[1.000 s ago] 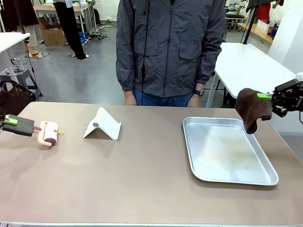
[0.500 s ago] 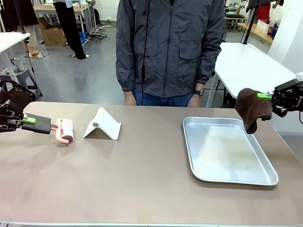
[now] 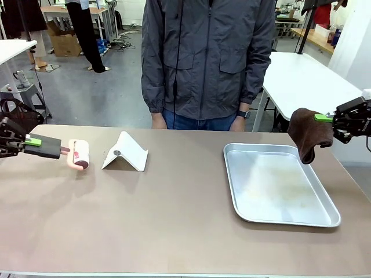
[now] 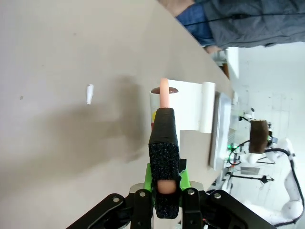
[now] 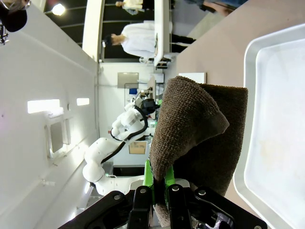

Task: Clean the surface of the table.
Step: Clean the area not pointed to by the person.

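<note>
So the big tan table [image 3: 174, 226] takes up most of the front view, with a person [image 3: 208, 58] standing at the far side, hands down by the edge. A metal tray [image 3: 232, 191] lies on the table's right half. The right gripper [image 3: 327, 118] is off by the table's right edge, above the surface, clamped on a brown cloth [image 3: 310, 133] that hangs near the tray's far right corner. The right wrist cam gets the fingers [image 5: 148, 179] pinching the cloth's fold up close.

A white folded stand [image 3: 124, 153] sits far left-centre. The left gripper [image 3: 26, 141] is closed on a lint roller [image 3: 78, 154] by its pink handle, low over the table's far left; can't tell if it touches. The left wrist cam picks up a tiny white scrap [image 4: 89, 93] on the tabletop near the roller.
</note>
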